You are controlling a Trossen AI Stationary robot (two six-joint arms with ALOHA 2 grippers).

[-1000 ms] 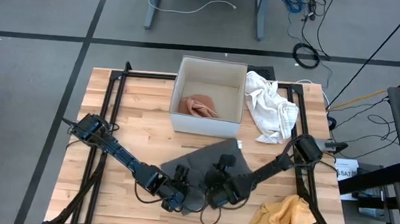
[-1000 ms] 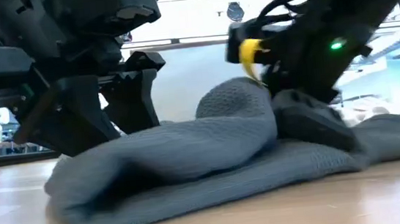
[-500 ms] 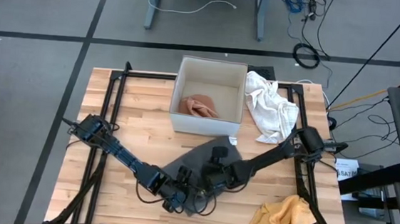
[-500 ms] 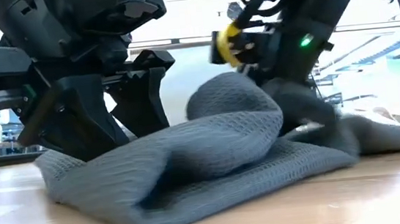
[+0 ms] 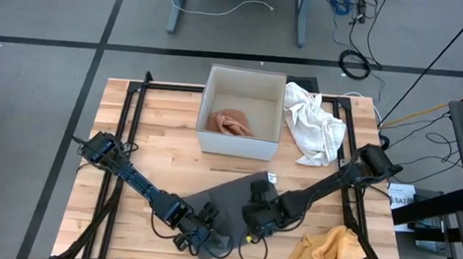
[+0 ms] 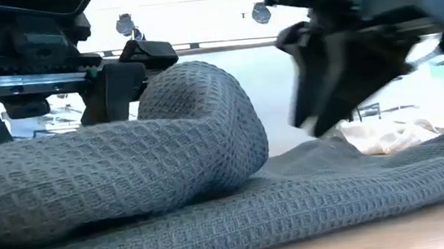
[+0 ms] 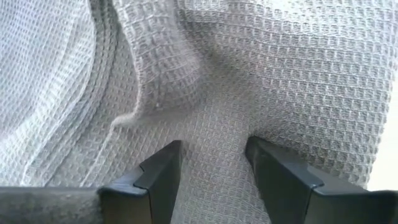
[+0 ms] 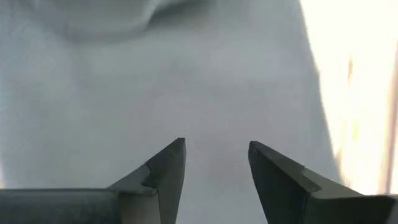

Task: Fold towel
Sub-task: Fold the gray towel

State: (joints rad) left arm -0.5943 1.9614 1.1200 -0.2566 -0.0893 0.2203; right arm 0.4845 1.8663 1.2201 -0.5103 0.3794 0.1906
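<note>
My two arms are dark, near black, slim links w/ chunky joint housings. Left gripper (image 7: 213, 163) has two matte black fingers (image 7: 163, 177), wedge-shaped w/ bevelled edges. Right gripper (image 8: 214, 165) looks the same: angular black fingers (image 8: 278, 183) tapering to blunt tips. In the low view I see boxy black gripper bodies, a pale rail strip on one and a small green light up top.
</note>
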